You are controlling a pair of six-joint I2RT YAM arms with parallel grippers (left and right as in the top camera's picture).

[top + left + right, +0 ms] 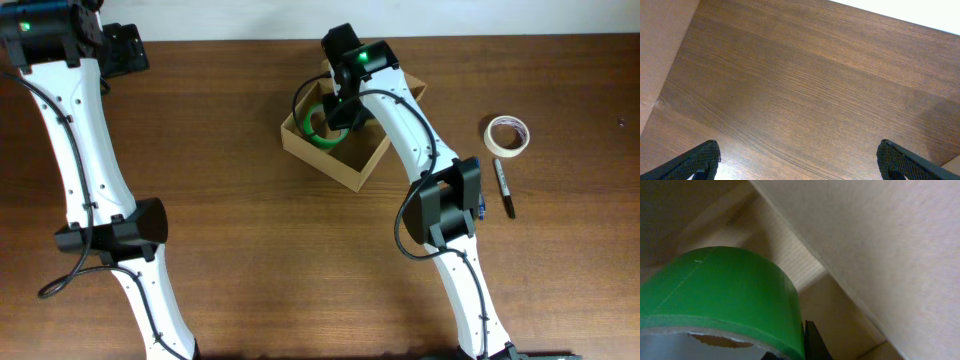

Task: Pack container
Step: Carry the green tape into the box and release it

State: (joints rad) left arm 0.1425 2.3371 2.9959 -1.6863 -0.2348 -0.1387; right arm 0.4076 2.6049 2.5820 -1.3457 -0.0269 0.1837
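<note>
Your right gripper (337,112) is down inside the container (320,162), the tan cardboard box that sits at an angle on the table (250,230), a little right of centre and towards the far edge. The box is open, with its flap leaning outward on the far side behind the wrist.

The gripper is closed on a green tape roll (317,122). In the overhead view the roll stands tilted on its edge in the far-left part of the box, right under the wrist. It sits below the rim on that side.

Your right wrist camera has the green tape roll (725,290) filling the lower left. One dark finger (814,341) is pressed against the roll's outer face, and the other finger is out of sight. The pale inner walls of the box are close around the roll. You cannot tell whether the roll touches the floor of the box.

Your left gripper (799,150) is well away from the box, at the far-left corner of the table. Its jaws are spread wide over bare wood, with nothing between them.

A white tape roll (507,135) and a marker (505,190) lie on the table to the right of the box, apart from it.
</note>
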